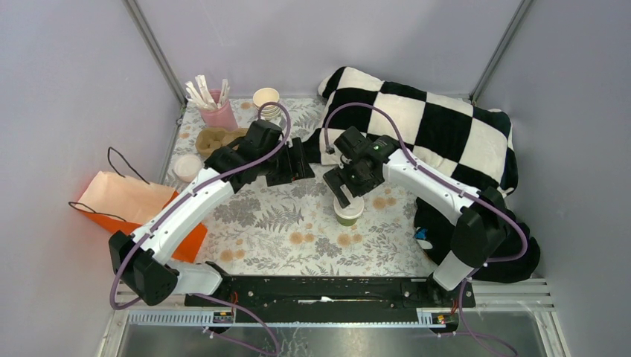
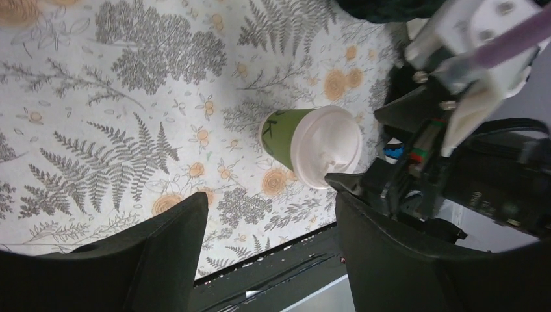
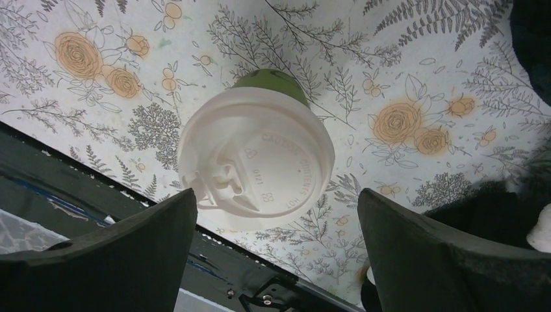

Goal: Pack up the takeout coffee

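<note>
Overhead, one table under a floral cloth carries one big black-and-white checked pillow at its back right. Two white arms reach in from the near edge. Well left of the pillow lies one orange paper bag. The single coffee cup, green paper with a white lid, stands upright on the cloth just in front of the pillow's left end. The right gripper hangs directly above it, its fingers spread wide on either side of the lid and touching nothing. The left gripper, beside the pillow's left end, is likewise spread and empty. Further left of the pillow are one pink holder of sticks too many to count, one stack of lidless cups, and one loose lid. The cup is probably light, with thin walls that dent; whether it is full cannot be told. Hold the green wall under the lid rim, gently and upright, since a squeeze could pop the lid.
</note>
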Motion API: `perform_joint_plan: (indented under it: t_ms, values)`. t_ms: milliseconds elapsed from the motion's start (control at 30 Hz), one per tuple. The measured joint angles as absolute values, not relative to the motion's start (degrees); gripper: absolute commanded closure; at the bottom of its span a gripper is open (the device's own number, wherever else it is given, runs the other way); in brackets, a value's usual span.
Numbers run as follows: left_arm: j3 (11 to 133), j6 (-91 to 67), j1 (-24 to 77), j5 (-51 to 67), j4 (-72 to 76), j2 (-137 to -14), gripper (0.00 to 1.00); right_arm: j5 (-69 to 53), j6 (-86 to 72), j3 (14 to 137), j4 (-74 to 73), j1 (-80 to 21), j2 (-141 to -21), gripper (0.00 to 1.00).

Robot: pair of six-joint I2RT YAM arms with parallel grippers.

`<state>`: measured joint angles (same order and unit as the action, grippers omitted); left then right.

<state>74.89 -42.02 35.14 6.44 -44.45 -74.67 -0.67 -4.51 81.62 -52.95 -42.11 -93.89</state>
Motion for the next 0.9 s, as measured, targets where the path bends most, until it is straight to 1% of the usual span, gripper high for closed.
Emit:
perform_joint_plan:
  t_ms: [167,567,800,900]
  values:
    - [71.9,-42.87,35.14,6.85,-44.62,-74.67,0.24,-2.17,-3.18,83.02,-52.9,-42.13,-94.59,0.0]
    - [71.68,-43.35,35.14,7.22,-44.49,-74.65,0.23,-4.4,-2.59,83.18,-52.82,-42.76,-95.77,0.0]
    - [71.68,-43.35,35.14,7.33,-44.47,-74.65,0.23,-3.88,-2.55,83.15,-52.77,-43.83,-96.57,0.02]
    - [71.68,-43.35,35.14,7.42,-44.47,-74.65,0.23,-3.73,-2.44,83.15,-52.71,-43.92,-96.71,0.05]
